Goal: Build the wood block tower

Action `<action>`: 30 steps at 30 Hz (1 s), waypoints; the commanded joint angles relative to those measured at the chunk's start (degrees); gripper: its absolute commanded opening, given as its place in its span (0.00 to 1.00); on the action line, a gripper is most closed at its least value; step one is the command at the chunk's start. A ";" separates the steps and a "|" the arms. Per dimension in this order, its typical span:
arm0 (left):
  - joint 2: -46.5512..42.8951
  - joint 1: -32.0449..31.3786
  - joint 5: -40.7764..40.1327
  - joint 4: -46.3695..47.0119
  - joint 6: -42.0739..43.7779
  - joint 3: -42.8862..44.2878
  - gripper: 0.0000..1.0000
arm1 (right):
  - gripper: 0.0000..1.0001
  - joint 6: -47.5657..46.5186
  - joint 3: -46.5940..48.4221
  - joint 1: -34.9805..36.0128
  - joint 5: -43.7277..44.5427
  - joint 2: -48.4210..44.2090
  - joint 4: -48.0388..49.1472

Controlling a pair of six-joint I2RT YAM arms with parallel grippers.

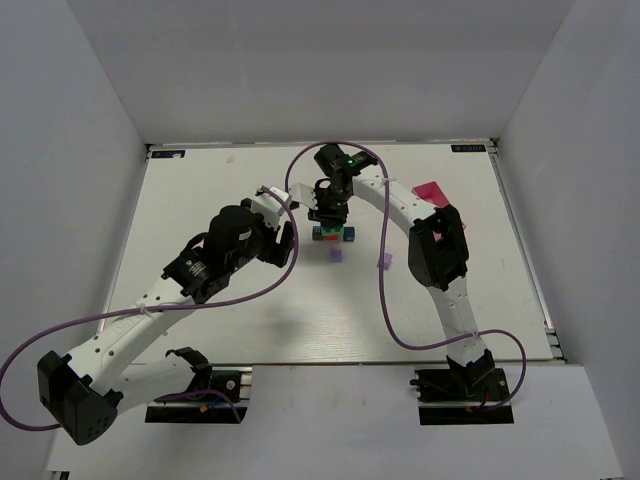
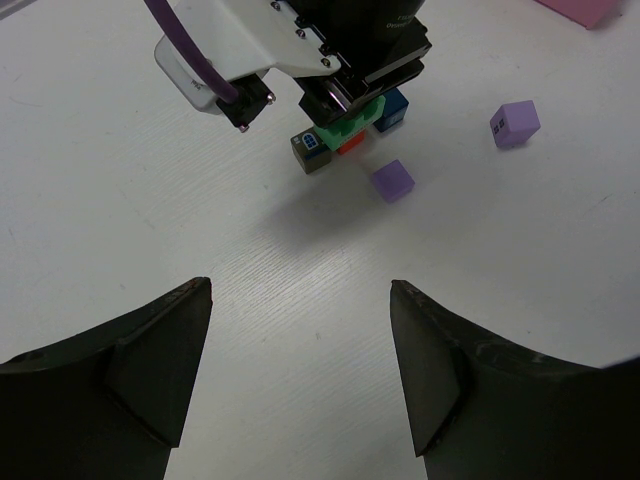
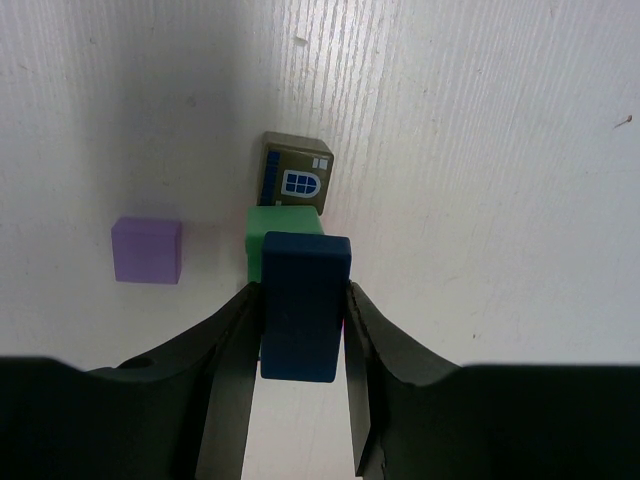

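The wood block tower (image 1: pixel 332 233) is a small cluster near the table's middle. In the right wrist view my right gripper (image 3: pixel 303 290) is shut on a dark blue block (image 3: pixel 304 305), held just over a green block (image 3: pixel 284 222). An olive block with a window picture (image 3: pixel 296 174) lies beside the green one. The left wrist view shows the right gripper (image 2: pixel 345 95) over the green block (image 2: pixel 345 126), with orange (image 2: pixel 350 147), blue (image 2: pixel 393 110) and olive (image 2: pixel 311 153) blocks around it. My left gripper (image 2: pixel 300 300) is open and empty, short of the cluster.
Two loose purple cubes (image 1: pixel 336 255) (image 1: pixel 383 262) lie on the table near the cluster, also seen in the left wrist view (image 2: pixel 392 181) (image 2: pixel 514 124). A pink box (image 1: pixel 430 192) lies at the back right. White walls surround the table.
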 commanded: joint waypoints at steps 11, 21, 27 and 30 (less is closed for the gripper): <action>-1.66 0.36 -0.81 0.29 0.16 -0.39 0.82 | 0.22 -0.08 0.20 0.34 -0.37 -0.34 -1.93; -1.66 0.36 -1.34 0.29 0.16 -0.39 0.82 | 0.20 0.10 0.20 0.43 -0.46 -0.42 -2.63; -1.66 0.36 -1.34 0.29 0.16 -0.39 0.82 | 0.23 0.28 0.03 0.34 -0.46 -0.51 -2.64; -1.66 0.36 -1.34 0.29 0.16 -0.39 0.82 | 0.27 0.28 0.03 0.43 -0.29 -0.42 -2.55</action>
